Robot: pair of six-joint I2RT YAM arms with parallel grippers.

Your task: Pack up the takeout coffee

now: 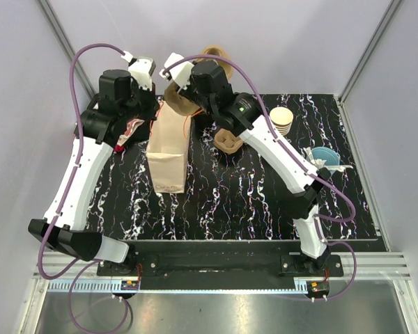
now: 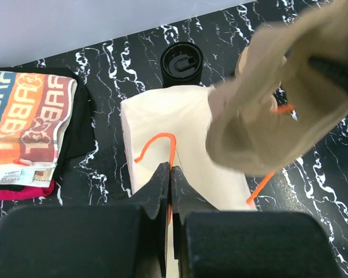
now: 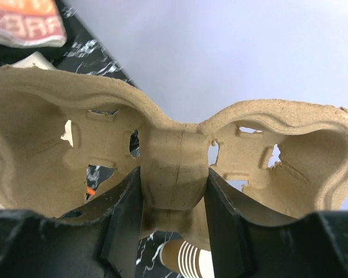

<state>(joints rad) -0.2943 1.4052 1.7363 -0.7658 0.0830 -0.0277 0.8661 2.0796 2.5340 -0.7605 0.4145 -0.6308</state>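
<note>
While the left gripper (image 2: 170, 171) pinches the paper bag (image 2: 151, 113) handle, the right gripper (image 3: 174, 174) clamps the cup carrier (image 3: 58, 121) centre, with the takeout coffee (image 2: 182, 61) upright beyond the left fingertips (image 2: 158, 188).

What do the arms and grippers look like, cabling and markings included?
Left arm and right arm: white shells, black joints, a purple cable looping along each. Green light on the right arm. Left gripper and right gripper have black fingers.

Black white-veined tabletop (image 1: 251, 202), pale grey walls (image 1: 279, 42) — aluminium rail (image 1: 376, 264) in front.
</note>
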